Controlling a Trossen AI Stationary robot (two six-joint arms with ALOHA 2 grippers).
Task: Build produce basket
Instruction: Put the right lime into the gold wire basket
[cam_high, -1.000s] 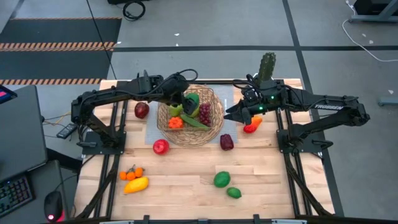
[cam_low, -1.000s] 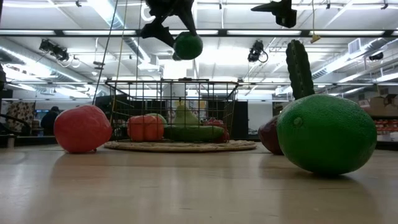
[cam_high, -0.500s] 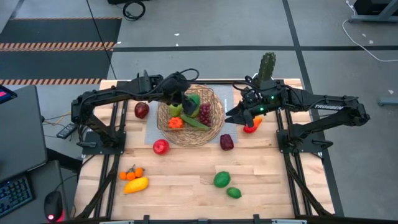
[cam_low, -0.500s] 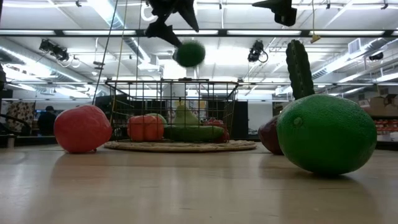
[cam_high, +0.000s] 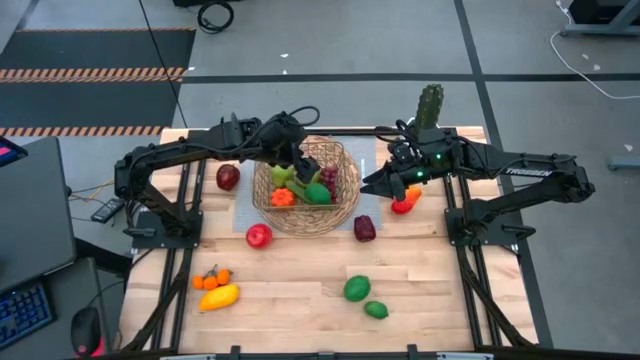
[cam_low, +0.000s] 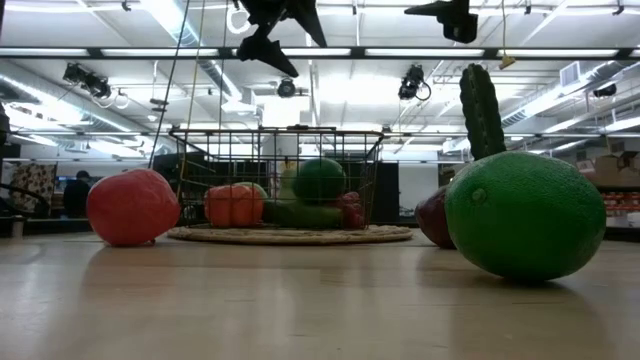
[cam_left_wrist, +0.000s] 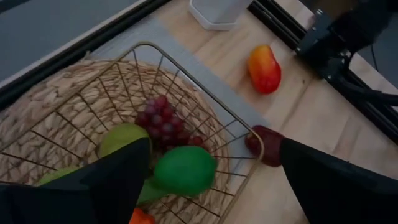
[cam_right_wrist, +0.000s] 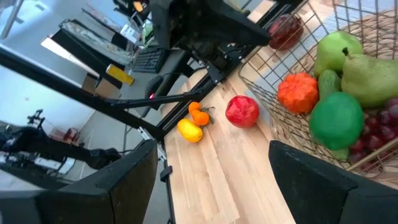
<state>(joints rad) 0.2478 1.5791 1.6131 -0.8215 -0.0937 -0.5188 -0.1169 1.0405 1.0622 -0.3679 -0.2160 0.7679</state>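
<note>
Produce (cam_high: 318, 193) is seen partly in the basket (cam_high: 345, 205), partly loose on the table, and, judged light, hard and slippery, should be pinched across the middle; left gripper (cam_high: 305, 166) and right gripper (cam_high: 372, 182) are spread, empty.

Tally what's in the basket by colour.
Green: 4 (apple, pear, cucumber, lime)
Orange: 1 (ridged fruit)
Purple: 1 (grapes)
Total: 6 visible
</note>
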